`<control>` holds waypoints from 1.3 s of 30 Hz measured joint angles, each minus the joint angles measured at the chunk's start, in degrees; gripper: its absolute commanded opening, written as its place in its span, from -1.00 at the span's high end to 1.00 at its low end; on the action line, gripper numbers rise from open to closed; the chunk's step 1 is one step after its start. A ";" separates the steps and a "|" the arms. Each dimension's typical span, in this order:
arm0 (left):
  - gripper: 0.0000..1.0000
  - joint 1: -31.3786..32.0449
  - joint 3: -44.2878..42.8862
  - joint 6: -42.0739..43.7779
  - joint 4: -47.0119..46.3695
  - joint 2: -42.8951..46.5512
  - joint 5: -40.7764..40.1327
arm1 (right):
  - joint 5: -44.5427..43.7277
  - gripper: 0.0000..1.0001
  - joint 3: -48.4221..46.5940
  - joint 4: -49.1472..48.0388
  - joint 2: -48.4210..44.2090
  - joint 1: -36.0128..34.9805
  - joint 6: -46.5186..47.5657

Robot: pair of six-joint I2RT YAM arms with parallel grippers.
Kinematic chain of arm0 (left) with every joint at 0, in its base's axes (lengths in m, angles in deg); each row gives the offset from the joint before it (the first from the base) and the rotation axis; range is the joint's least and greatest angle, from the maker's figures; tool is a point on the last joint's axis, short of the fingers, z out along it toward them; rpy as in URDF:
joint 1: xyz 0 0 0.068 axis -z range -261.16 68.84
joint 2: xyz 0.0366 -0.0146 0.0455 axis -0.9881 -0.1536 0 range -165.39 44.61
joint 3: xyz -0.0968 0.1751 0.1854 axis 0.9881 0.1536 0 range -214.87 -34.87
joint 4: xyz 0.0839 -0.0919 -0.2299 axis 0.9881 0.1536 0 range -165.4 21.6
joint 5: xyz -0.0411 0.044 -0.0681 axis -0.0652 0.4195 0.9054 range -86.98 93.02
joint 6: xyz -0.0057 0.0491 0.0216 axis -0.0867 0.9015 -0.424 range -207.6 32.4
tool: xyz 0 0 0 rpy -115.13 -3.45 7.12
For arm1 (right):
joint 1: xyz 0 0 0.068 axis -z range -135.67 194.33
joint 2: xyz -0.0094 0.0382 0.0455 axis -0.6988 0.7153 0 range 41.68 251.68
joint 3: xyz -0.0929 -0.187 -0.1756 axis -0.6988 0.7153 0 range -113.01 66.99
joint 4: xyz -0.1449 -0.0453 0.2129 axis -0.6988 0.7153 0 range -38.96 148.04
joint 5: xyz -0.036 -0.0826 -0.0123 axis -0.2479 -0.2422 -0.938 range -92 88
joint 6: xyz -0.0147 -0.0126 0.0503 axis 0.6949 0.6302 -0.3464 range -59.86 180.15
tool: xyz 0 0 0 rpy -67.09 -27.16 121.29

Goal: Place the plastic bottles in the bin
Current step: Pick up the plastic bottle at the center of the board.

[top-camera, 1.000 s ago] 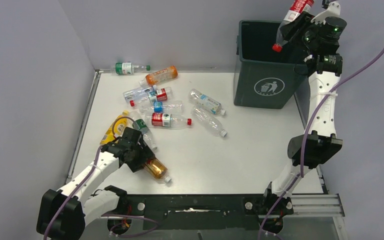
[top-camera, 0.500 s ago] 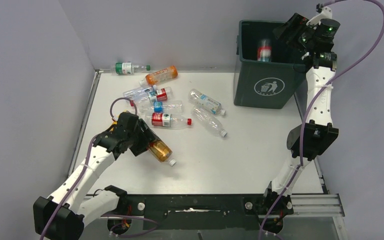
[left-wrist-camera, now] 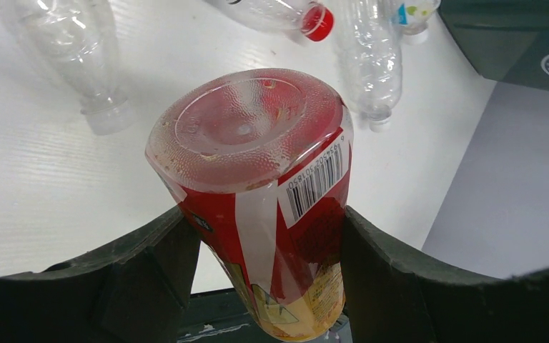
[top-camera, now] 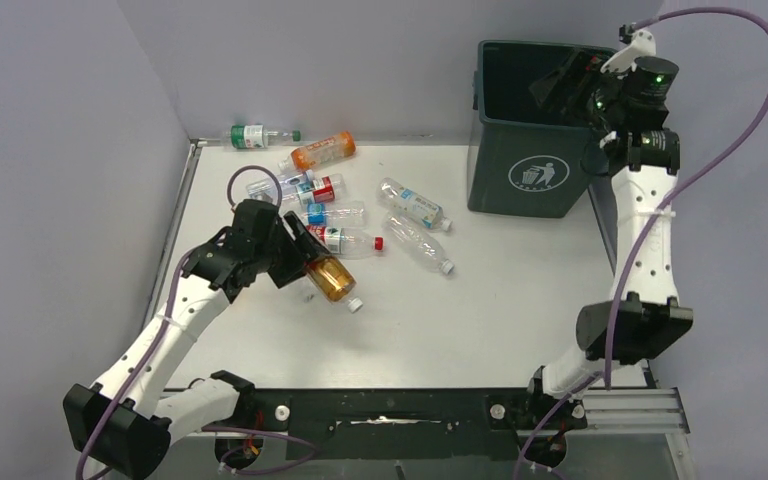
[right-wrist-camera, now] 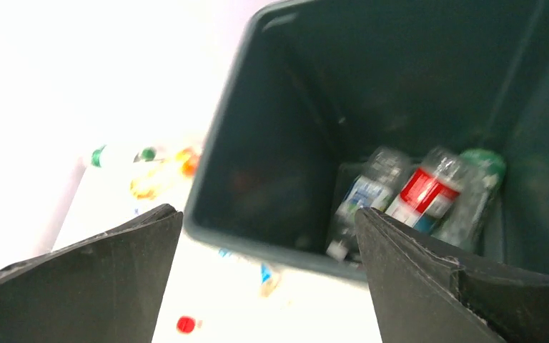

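My left gripper [top-camera: 298,262] is shut on an amber bottle [top-camera: 332,279] with a red label, held off the table with its white cap pointing down and right. The left wrist view shows the bottle's base [left-wrist-camera: 246,121] between the gripper's [left-wrist-camera: 263,213] two fingers. My right gripper [top-camera: 567,86] stands open and empty over the dark green bin [top-camera: 525,175]. In the right wrist view the gripper [right-wrist-camera: 266,211] looks into the bin [right-wrist-camera: 271,143], where three bottles lie, one red-labelled [right-wrist-camera: 422,196]. Several bottles lie on the table: green-labelled [top-camera: 250,136], orange [top-camera: 322,151], red-labelled [top-camera: 345,240], clear [top-camera: 418,243].
A cluster of clear bottles [top-camera: 295,190] lies just behind the left gripper, and another clear bottle with a blue label [top-camera: 412,203] lies near the bin. Grey walls close in the left and back sides. The bin stands at the table's back right corner.
My right gripper opened and the red-labelled bottle fell into the bin. My left arm lifted the amber bottle and carried it away from the near edge, toward the table's middle.
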 measured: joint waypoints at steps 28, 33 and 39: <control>0.17 18.91 -13.16 -4.17 4.04 -9.90 -11.78 | -4.15 -0.97 62.34 -10.40 -44.57 -34.36 -7.04; 0.17 23.21 -14.67 -6.10 3.52 -16.87 -13.92 | -2.73 -0.97 63.34 -10.67 -47.01 -34.36 -6.93; 0.17 24.09 -16.76 -6.54 2.01 -21.73 -13.90 | -1.95 -0.97 63.60 -10.10 -47.06 -34.36 -6.05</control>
